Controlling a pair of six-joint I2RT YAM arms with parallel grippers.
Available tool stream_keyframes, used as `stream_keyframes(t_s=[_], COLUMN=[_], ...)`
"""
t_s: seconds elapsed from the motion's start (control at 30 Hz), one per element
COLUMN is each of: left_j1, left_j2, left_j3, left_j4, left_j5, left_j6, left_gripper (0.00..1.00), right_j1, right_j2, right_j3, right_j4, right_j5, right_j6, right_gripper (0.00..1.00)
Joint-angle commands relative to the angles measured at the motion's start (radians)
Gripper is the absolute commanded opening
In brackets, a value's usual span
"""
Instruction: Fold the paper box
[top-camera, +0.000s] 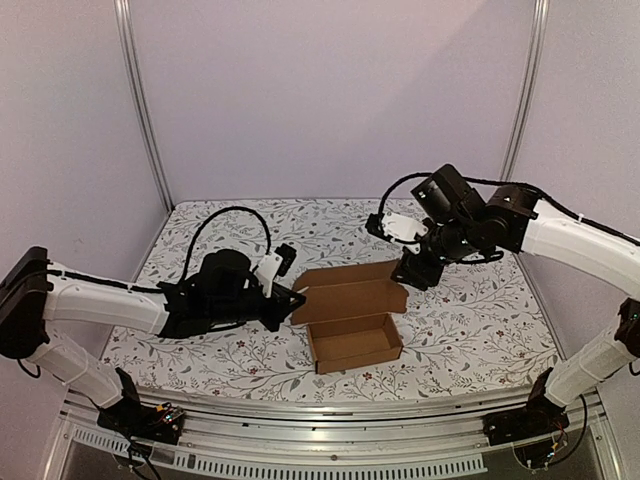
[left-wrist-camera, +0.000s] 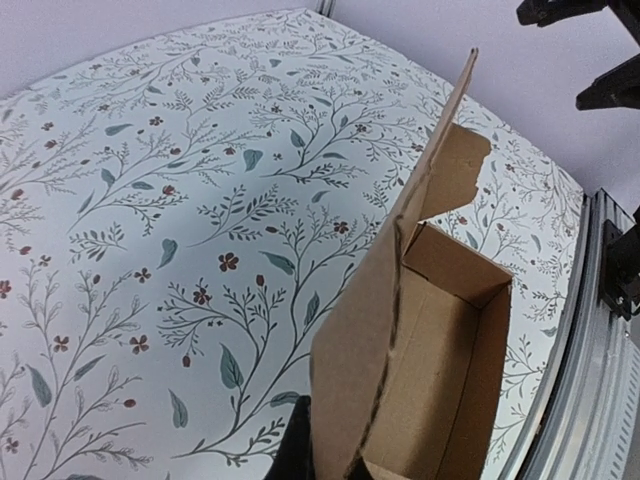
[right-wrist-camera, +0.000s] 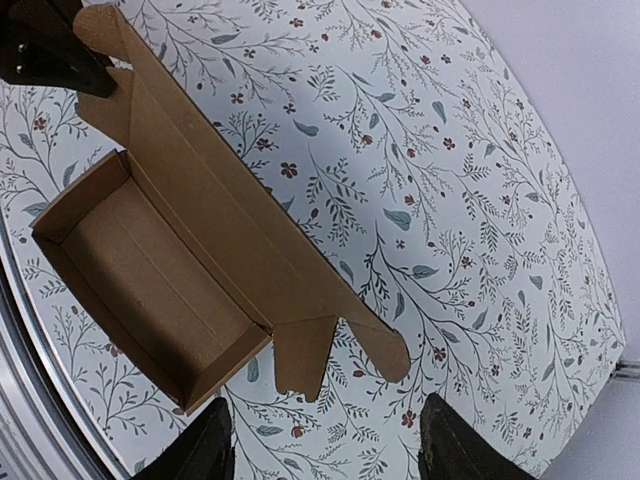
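Top external view: the paper box (top-camera: 352, 340) sits mid-counter (top-camera: 480, 320), its tray open upward and its lid standing along the far side. The left fingers (top-camera: 288, 298) meet the lid's left end. The right fingers (top-camera: 410, 272) hang by its right end; contact is unclear from here.

Left wrist view: the box (left-wrist-camera: 430, 340) fills the lower right, and its lid rises edge-on from the bottom centre with two dark fingers (left-wrist-camera: 297, 450) clenched on it.

Right wrist view: the right fingers (right-wrist-camera: 205, 450) at the bottom edge are spread and released, with only flowered counter (right-wrist-camera: 450, 150) between them. The box (right-wrist-camera: 160, 270) lies in the left half, with the left fingers (right-wrist-camera: 45, 50) at its lid's end, upper left.
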Motion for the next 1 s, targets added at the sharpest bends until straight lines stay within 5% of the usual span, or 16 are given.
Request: stream_keyframes(t_s=[0.0, 0.33, 0.57, 0.97], left_j1=[0.003, -0.001, -0.004, -0.014], left_j2=[-0.015, -0.017, -0.018, -0.018], left_j3=[-0.020, -0.016, -0.012, -0.012], left_j4=[-0.024, -0.039, -0.051, -0.052], left_j5=[-0.011, -0.035, -0.043, -0.059], left_j6=[0.048, 0.053, 0.049, 0.035], left_gripper=[0.00, 0.00, 0.00, 0.00], right_j1=[-0.053, -0.182, -0.214, -0.215], right_j2=[-0.102, -0.126, -0.060, -0.023], right_j3=[-0.162, -0.371, -0.411, -0.488], right_j4=[0.148, 0.380, 0.498, 0.568], right_j5=[0.037, -0.282, -0.440, -0.365], right_j6=[0.190, 0.405, 0.469, 0.473], right_gripper=[0.62, 0.62, 0.51, 0.27])
